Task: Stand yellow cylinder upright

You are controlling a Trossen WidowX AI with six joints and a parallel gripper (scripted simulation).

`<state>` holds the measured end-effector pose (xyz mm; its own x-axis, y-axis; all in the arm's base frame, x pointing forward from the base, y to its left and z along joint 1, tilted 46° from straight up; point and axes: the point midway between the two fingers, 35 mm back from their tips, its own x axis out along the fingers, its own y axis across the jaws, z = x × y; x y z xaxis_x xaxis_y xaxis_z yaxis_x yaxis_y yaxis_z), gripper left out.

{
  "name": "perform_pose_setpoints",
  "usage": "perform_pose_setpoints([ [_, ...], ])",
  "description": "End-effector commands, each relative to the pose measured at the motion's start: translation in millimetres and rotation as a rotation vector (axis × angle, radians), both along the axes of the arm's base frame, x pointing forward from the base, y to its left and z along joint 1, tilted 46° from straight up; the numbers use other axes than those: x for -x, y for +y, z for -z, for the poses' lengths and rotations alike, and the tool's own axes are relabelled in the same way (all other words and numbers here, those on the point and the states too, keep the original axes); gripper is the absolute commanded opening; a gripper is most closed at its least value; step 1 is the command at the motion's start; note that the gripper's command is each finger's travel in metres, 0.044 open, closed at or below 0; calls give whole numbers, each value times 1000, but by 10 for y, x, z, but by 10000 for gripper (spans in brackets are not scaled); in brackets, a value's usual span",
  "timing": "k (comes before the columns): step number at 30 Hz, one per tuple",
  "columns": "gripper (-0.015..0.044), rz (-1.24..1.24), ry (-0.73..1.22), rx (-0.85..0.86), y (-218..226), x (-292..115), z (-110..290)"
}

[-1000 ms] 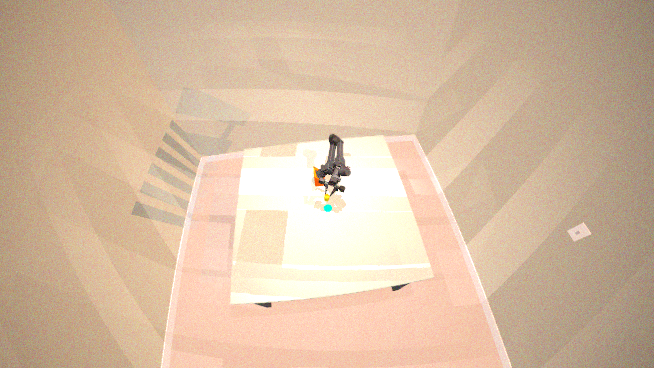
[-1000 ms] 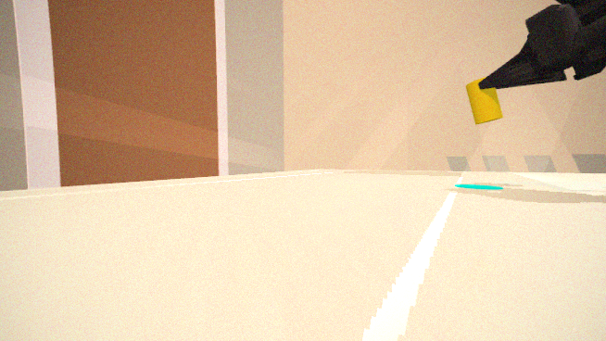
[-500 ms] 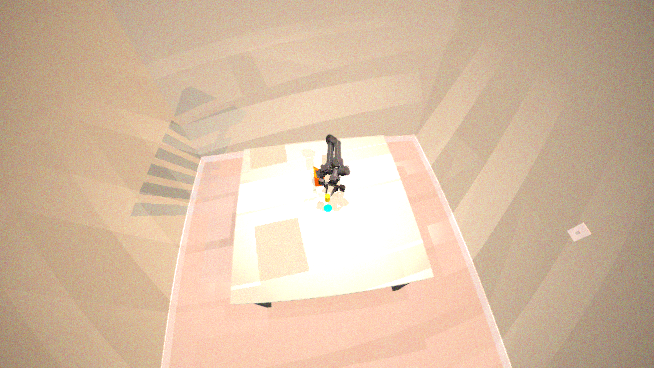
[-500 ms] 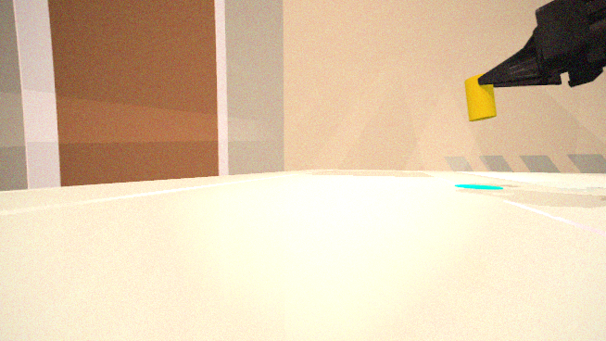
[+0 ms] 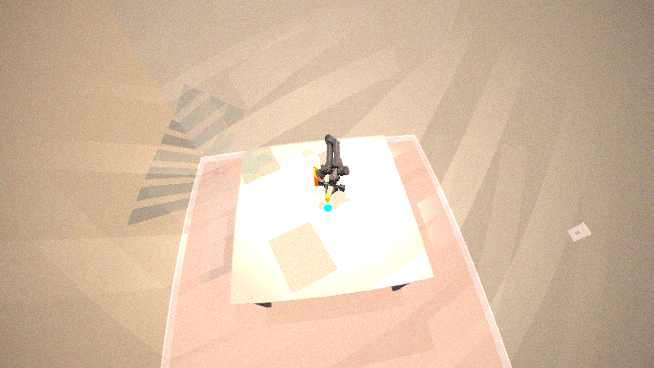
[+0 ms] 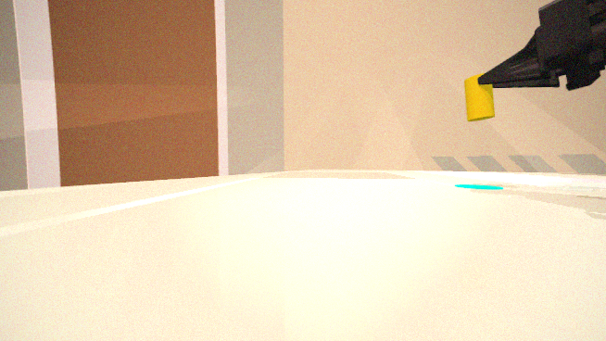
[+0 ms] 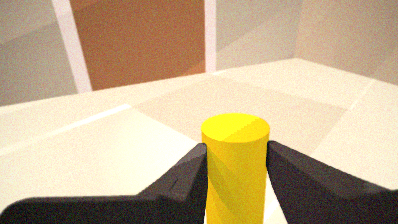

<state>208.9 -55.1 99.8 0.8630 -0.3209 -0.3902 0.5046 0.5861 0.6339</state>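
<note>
"Since I've got the yellow cylinder up in the air, clamped near its top between the fingers of my gripper, I'd call this the carry-and-straighten step, right?"

"Yeah, looks like it. Is it upright?"

"Nearly, slight lean in the side view. From above it shows just beside the cyan circle, so I'd guess a touch more leveling, line it up over the circle, then ease down."

"And don't let go till the bottom's flat, or it could tip."
</note>
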Motion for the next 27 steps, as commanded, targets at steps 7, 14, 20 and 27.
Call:
perform_pose_setpoints([
  [7, 105, 7, 1, -4, 0, -4, 15],
  [14, 105, 12, 24, -20, 71, -59, 101],
  [20, 105, 16, 43, -29, 139, -98, 178],
  [27, 105, 21, 61, -33, 225, -131, 267],
])
